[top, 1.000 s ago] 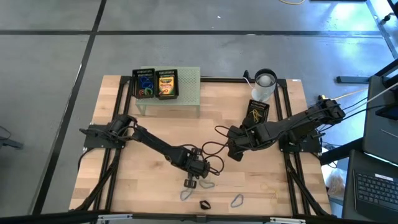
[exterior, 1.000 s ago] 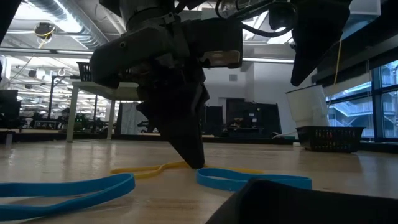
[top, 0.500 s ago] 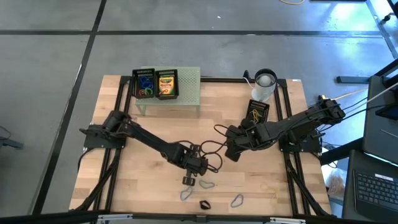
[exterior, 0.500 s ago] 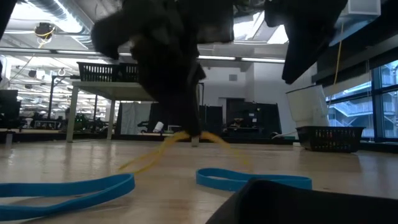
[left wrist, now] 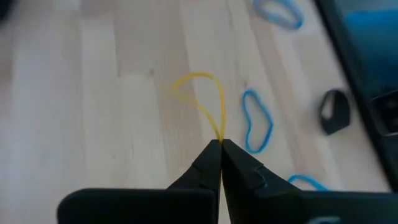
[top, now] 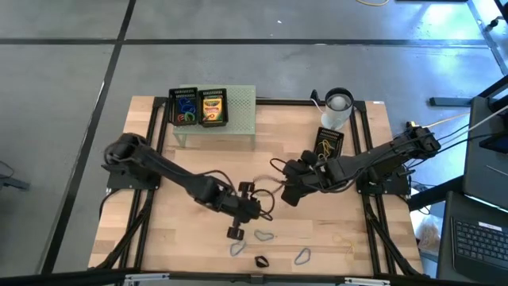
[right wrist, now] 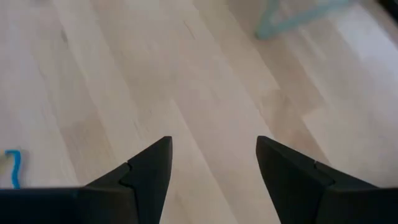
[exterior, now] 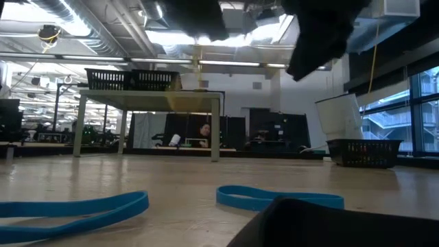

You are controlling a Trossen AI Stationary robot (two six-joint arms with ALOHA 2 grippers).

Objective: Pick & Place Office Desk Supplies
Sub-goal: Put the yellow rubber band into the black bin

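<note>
Yellow band: we see a thin yellow rubber band (left wrist: 202,102) pinched at one end between the left gripper's tips, its loop hanging free over the bare wood; in the high view it is too thin for us to make out.
Left gripper: the left gripper (left wrist: 221,144) has its fingers pressed together on the band; from above we find it (top: 235,232) near the table's front middle, raised off the surface.
Blue loops: a blue loop (left wrist: 257,121) lies flat just past the tips; another (left wrist: 278,10) sits farther off, and a third is cut off by the gripper body. The low view shows two (exterior: 278,196) in the foreground.
Black clip: a small black clip (left wrist: 334,112) lies beside the blue loop, its shape blurred; from above it (top: 259,260) sits at the front edge.
Right gripper: the right gripper (right wrist: 211,162) hovers over bare wood with fingers spread wide and nothing between them; from above it (top: 289,194) is near the table's centre.
Stand: the pale green stand (top: 241,103) at the back carries two black baskets, one with coloured loops (top: 186,109), one with a crayon box (top: 211,108).
Cup: a white cup (top: 338,107) stands at the back right.
Low view: both arms are dark blurs cut off at the top edge; we cannot tell them apart there.
</note>
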